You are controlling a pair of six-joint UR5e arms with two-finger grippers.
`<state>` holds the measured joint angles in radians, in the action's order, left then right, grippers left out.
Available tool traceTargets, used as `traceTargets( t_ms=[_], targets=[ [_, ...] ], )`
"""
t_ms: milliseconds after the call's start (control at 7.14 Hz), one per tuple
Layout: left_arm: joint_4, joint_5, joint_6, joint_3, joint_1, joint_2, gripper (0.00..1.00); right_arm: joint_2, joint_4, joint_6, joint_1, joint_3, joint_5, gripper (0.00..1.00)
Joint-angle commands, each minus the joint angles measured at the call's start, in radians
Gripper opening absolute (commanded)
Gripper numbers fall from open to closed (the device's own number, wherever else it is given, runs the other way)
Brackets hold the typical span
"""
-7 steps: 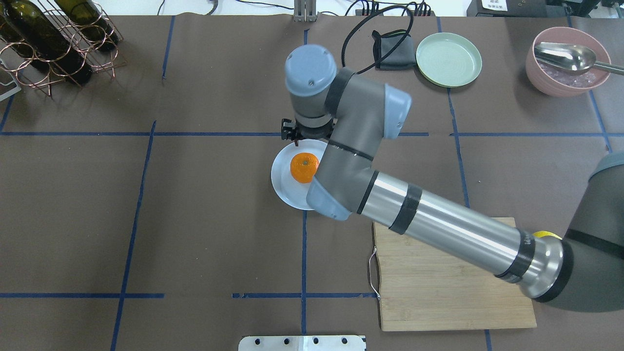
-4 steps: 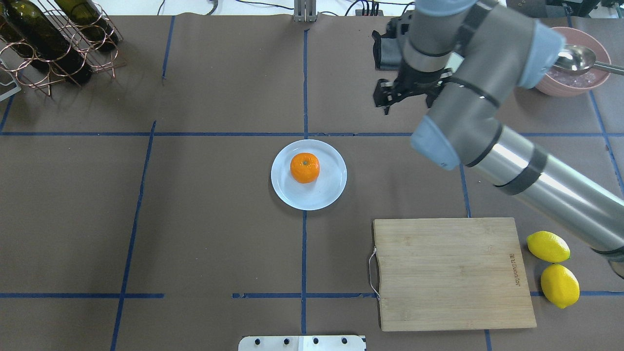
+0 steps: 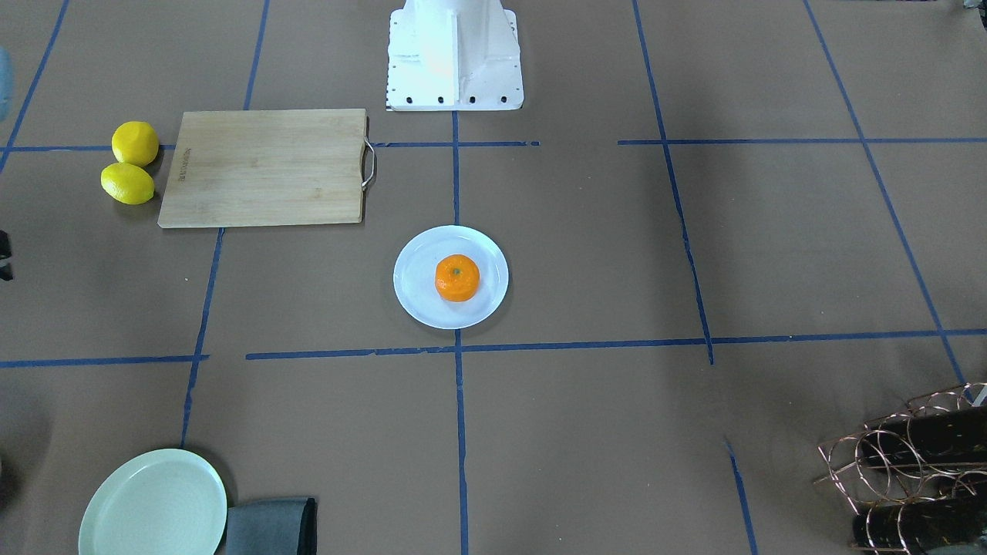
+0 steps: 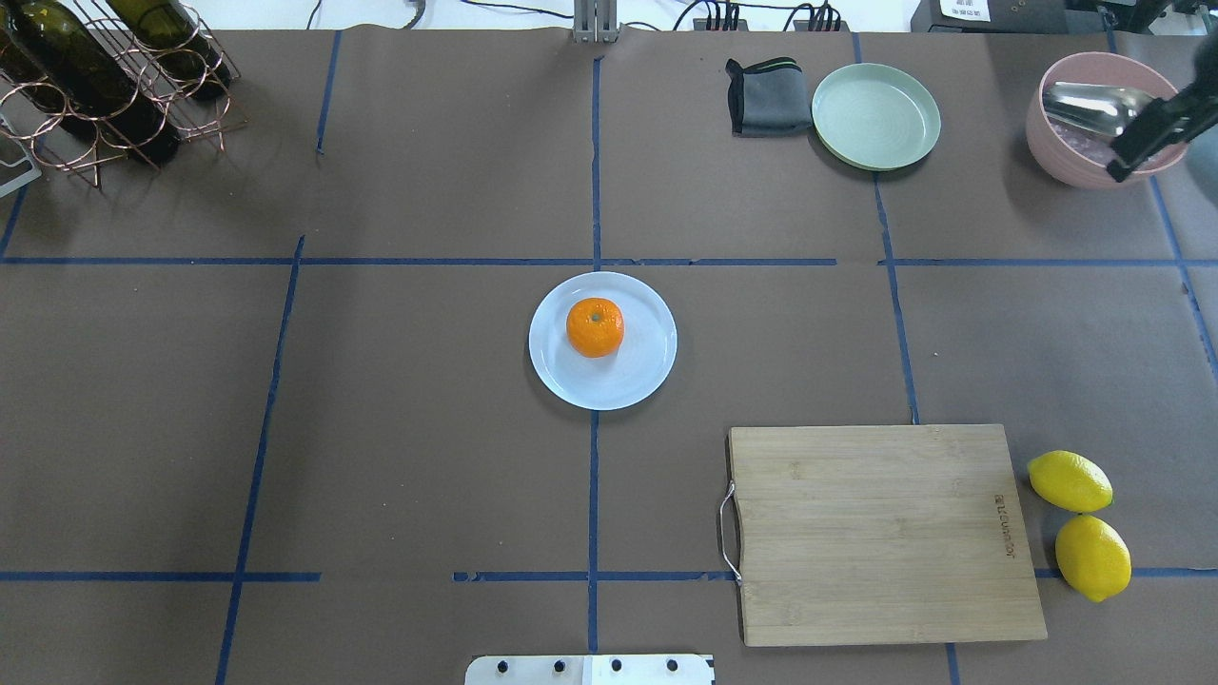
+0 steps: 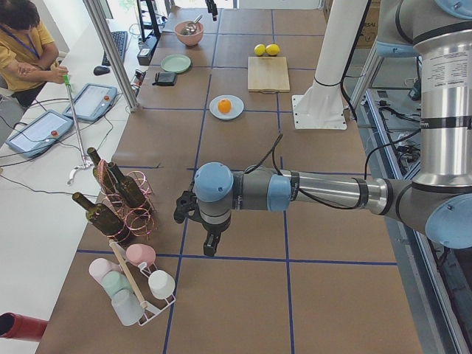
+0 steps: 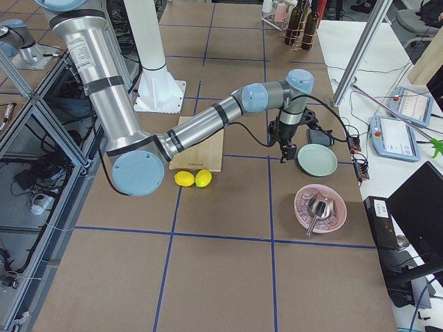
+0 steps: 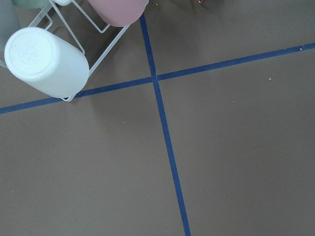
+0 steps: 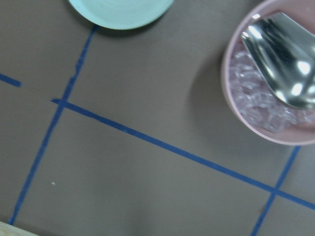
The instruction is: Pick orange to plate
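Observation:
The orange [image 4: 595, 327] rests on the white plate [image 4: 653, 366] at the middle of the table, slightly toward the plate's far left part; the front-facing view shows the orange [image 3: 456, 277] on the same plate [image 3: 487, 307], with nothing touching it. My right gripper [image 4: 1147, 133] is far off at the right edge, near the pink bowl. One dark finger shows there, and the right side view shows its fingers apart and empty. My left gripper [image 5: 209, 246] hangs near the cup rack at the table's left end; it is open.
A pale green plate [image 4: 875, 116] and grey cloth [image 4: 767, 97] lie at the back right, beside the pink bowl with a metal scoop [image 4: 1075, 143]. A wooden board [image 4: 885, 533] and two lemons [image 4: 1080, 523] sit front right. A bottle rack [image 4: 105, 86] stands back left.
The right arm has swung away from the plate to the far right edge by the pink bowl. The orange stays put on the white plate.

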<state>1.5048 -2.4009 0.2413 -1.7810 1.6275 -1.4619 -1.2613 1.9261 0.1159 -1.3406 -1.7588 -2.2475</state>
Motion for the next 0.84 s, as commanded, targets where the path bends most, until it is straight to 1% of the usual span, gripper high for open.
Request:
traceTargets(
  t_ms=[0, 140, 280, 420, 700],
  targets=[
    [0.012, 0.002, -0.005, 0.008, 0.000, 0.002, 1.00, -0.190, -0.053, 0.102, -0.155, 0.002, -0.020, 1.00],
    [0.011, -0.003, -0.005, 0.020, -0.001, 0.000, 1.00, -0.246, -0.076, 0.100, -0.193, 0.010, -0.018, 1.00],
    [0.020, 0.002, -0.002, 0.011, -0.002, -0.003, 1.00, -0.304, -0.079, 0.099, -0.218, 0.009, -0.021, 1.00],
    [0.020, -0.004, 0.001, 0.003, -0.002, -0.003, 1.00, -0.331, -0.079, 0.094, -0.221, 0.001, -0.024, 1.00],
    [0.018, 0.009, 0.000, 0.003, -0.002, -0.012, 1.00, -0.333, -0.079, 0.094, -0.221, -0.004, -0.024, 1.00]
  ],
)
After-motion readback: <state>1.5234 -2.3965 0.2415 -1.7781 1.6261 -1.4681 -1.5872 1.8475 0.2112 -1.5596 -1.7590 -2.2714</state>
